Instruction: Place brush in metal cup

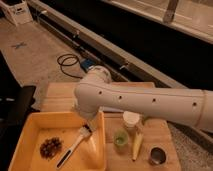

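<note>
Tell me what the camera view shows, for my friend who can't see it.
A white robot arm reaches over a yellow tray, its open gripper high above the head of a dish brush lying in the tray. Right of it, on a wooden board, stand a green cup, a white-lidded jar and a metal cup.

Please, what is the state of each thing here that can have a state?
Gripper: open, high over the tray, not yet at the brush head.
Brush: lying flat in the tray, not lifted.
Metal cup: upright on the board, no brush inside.
Green cup: upright.
Jar: upright, lid on.
</note>
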Robot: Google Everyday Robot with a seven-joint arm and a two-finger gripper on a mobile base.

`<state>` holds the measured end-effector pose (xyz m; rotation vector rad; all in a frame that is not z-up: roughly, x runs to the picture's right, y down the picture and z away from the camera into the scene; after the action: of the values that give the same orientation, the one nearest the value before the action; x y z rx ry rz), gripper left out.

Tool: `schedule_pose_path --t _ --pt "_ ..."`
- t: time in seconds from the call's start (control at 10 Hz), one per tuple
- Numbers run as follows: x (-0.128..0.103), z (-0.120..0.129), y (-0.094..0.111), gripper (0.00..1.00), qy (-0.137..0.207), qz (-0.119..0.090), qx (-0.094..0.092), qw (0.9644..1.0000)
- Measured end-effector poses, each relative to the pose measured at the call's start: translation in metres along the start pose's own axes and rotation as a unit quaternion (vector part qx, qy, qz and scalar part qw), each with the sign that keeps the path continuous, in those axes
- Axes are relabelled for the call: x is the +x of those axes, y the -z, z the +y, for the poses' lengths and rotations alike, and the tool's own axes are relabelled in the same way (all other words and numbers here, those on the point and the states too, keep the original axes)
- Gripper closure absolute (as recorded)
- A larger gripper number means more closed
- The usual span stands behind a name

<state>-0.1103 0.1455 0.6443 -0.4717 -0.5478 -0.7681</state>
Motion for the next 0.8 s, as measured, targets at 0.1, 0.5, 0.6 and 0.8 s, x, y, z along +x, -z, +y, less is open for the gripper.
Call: schedule_pose_path --t 0.1,0.5,0.6,0.8 --pt "-0.007 -0.002 -0.010 0.20 0.001 -0.014 -0.004 0.9999" --pt "-0.032 0.001 -0.053 0.20 -0.005 -0.082 -0.019 0.9964" --pt "-0.033 0.001 -0.056 0.20 -0.004 -0.087 -0.020 0.9960" --pt "-0.033 0.002 -0.055 0.20 -0.005 -0.086 -0.020 0.9961"
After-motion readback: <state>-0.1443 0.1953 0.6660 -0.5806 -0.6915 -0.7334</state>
